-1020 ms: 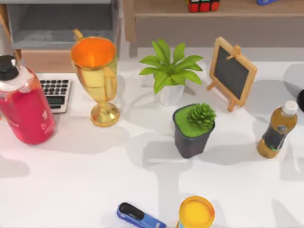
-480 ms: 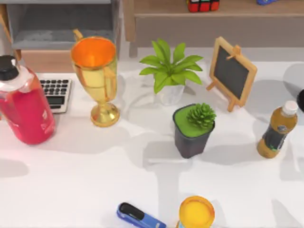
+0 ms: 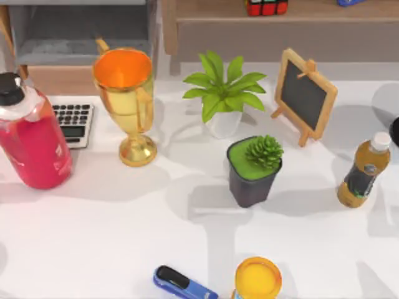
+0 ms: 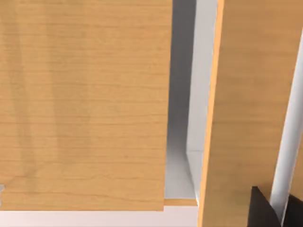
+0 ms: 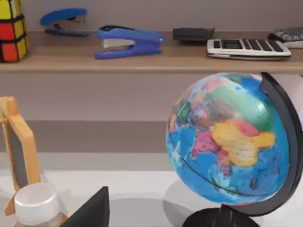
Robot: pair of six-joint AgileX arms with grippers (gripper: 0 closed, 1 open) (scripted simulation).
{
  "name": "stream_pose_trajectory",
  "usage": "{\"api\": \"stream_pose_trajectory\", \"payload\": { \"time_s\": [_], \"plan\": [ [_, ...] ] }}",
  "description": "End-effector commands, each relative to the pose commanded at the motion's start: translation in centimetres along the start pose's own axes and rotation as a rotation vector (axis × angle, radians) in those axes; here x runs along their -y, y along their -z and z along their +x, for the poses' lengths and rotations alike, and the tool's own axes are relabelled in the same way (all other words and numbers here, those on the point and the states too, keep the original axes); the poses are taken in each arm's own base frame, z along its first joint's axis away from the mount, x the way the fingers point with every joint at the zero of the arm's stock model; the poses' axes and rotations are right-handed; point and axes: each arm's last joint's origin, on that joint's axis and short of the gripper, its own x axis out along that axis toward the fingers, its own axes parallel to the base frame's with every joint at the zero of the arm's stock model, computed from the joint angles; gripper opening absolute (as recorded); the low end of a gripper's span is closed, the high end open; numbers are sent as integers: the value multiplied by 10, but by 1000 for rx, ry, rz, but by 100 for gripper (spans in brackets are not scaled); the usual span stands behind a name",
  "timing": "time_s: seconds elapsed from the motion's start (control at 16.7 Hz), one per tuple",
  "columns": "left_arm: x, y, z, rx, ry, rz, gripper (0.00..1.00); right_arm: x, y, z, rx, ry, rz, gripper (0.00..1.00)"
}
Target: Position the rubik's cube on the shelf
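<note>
The rubik's cube [image 3: 266, 6], red, green and yellow with black lines, rests on the light-brown shelf [image 3: 212, 10] at the back of the table. In the right wrist view the rubik's cube [image 5: 12, 29] stands upright at the end of the shelf board [image 5: 142, 57], well away from a dark part of my right gripper [image 5: 90, 212] at the picture's edge. A dark part of my left gripper [image 4: 263, 211] shows close against light wooden panels [image 4: 85, 104]. It holds the pale bar handle of a panel; nothing is held in the right wrist view.
On the table stand a red bottle [image 3: 30, 137], calculator [image 3: 73, 122], gold cup [image 3: 128, 99], leafy plant [image 3: 222, 93], dark plant pot [image 3: 252, 171], small chalkboard [image 3: 304, 94], juice bottle [image 3: 363, 169], blue stapler [image 3: 182, 284] and yellow can [image 3: 257, 278]. A globe [image 5: 227, 142] is near my right gripper.
The arm shadow at the table's left edge has slid toward the front. The cube and all other things have stayed put.
</note>
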Motion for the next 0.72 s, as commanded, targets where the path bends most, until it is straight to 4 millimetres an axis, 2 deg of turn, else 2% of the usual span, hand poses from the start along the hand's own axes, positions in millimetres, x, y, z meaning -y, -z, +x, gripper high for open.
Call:
{"api": "stream_pose_trajectory", "payload": {
  "time_s": [0.18,0.54,0.72],
  "plan": [
    [0,-1,18,-1,1,0,0,0,0,0,0,0,0,100],
    [3,-1,21,-1,14,-10,0,0,0,0,0,0,0,100],
    [1,1,46,-4,6,-3,0,0,0,0,0,0,0,100]
  ]
}}
